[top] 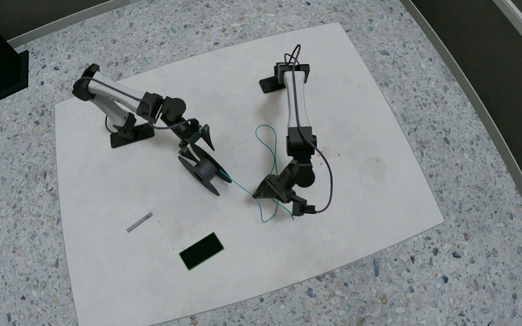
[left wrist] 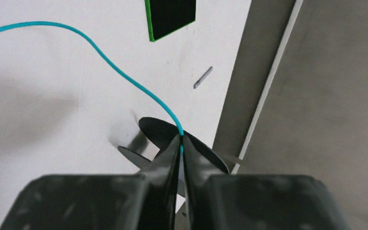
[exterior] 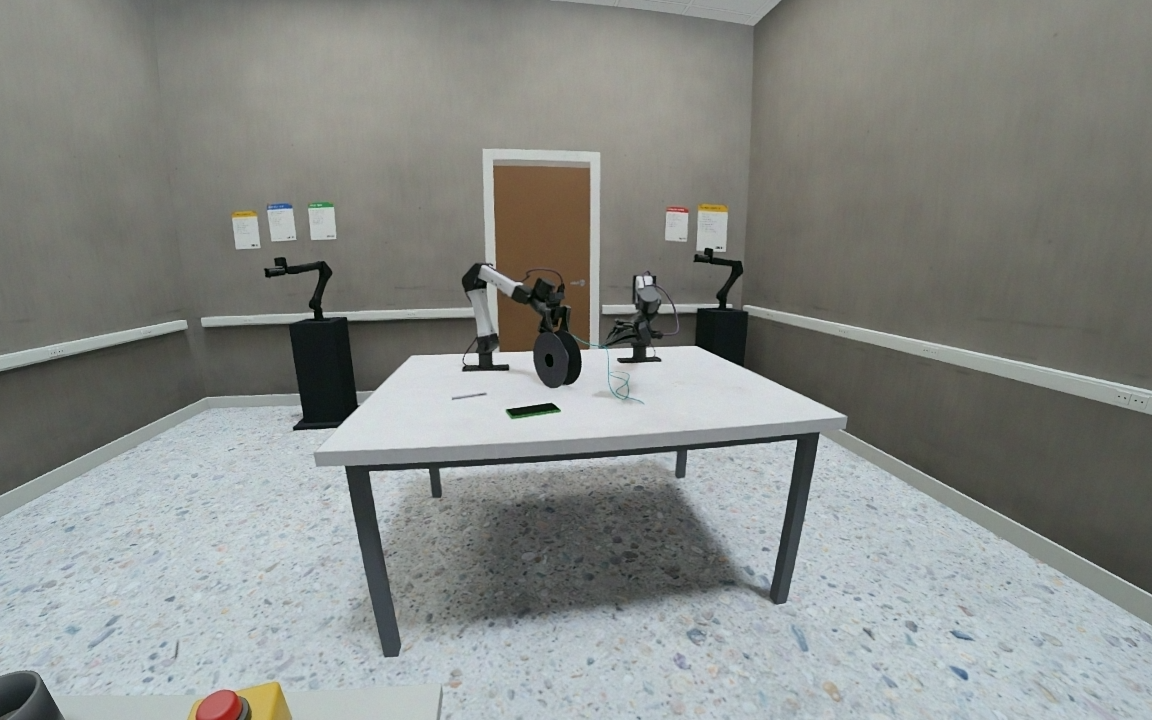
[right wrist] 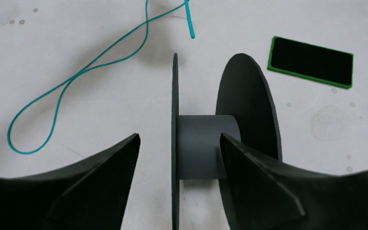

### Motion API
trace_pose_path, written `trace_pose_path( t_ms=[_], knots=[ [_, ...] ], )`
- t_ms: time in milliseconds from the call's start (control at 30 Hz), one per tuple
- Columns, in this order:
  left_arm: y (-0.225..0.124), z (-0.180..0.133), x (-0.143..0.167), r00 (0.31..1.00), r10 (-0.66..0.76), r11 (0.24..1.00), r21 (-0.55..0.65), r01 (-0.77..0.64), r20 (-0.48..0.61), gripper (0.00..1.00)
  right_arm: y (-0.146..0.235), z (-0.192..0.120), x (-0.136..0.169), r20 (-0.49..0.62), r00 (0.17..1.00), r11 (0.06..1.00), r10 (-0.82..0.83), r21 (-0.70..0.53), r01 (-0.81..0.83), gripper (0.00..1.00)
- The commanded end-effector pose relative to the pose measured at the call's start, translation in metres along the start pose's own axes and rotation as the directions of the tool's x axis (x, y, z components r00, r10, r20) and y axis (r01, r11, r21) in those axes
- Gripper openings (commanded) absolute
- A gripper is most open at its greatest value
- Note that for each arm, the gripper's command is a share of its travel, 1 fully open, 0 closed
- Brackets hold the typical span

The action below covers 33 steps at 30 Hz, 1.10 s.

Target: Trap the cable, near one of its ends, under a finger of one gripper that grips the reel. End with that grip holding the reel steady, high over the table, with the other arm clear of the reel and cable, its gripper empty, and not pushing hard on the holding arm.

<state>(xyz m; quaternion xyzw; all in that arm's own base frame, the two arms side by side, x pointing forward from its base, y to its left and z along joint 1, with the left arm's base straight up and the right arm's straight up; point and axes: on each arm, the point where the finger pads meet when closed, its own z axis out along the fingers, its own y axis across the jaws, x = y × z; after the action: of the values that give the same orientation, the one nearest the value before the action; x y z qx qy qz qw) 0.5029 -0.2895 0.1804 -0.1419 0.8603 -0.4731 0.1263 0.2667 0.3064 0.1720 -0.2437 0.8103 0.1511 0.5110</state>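
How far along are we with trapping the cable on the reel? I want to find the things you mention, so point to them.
Done: the left gripper [top: 253,196] [exterior: 609,342] [left wrist: 181,137] pinches the cable [top: 239,185] [left wrist: 123,75] near one end.
In hand: the right gripper [top: 204,155] [right wrist: 180,135] is open, fingers astride one flange of the reel [top: 205,169] [exterior: 551,360] [right wrist: 203,147].
Left: trap the cable, grip and lift the reel, free and withdraw the left arm.
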Motion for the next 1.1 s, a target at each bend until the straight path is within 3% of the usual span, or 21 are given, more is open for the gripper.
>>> trace_pose_path(
  t_ms=[0,567,1067],
  knots=[
    [-0.035,-0.019,0.000,0.998,0.060,0.996,0.060,-0.062,0.035,0.00,0.004,0.001,-0.015,0.025,1.000,1.000,0.002,-0.014,-0.002,0.75],
    [-0.035,-0.015,0.003,0.997,0.056,0.996,0.061,-0.060,0.059,0.00,0.004,0.003,-0.014,0.022,1.000,1.000,0.000,-0.011,0.000,0.75],
    [-0.044,-0.008,0.054,0.996,0.055,0.996,0.067,-0.060,0.067,0.00,0.004,0.003,-0.014,0.022,1.000,1.000,0.000,-0.011,0.000,0.75]
  ],
)
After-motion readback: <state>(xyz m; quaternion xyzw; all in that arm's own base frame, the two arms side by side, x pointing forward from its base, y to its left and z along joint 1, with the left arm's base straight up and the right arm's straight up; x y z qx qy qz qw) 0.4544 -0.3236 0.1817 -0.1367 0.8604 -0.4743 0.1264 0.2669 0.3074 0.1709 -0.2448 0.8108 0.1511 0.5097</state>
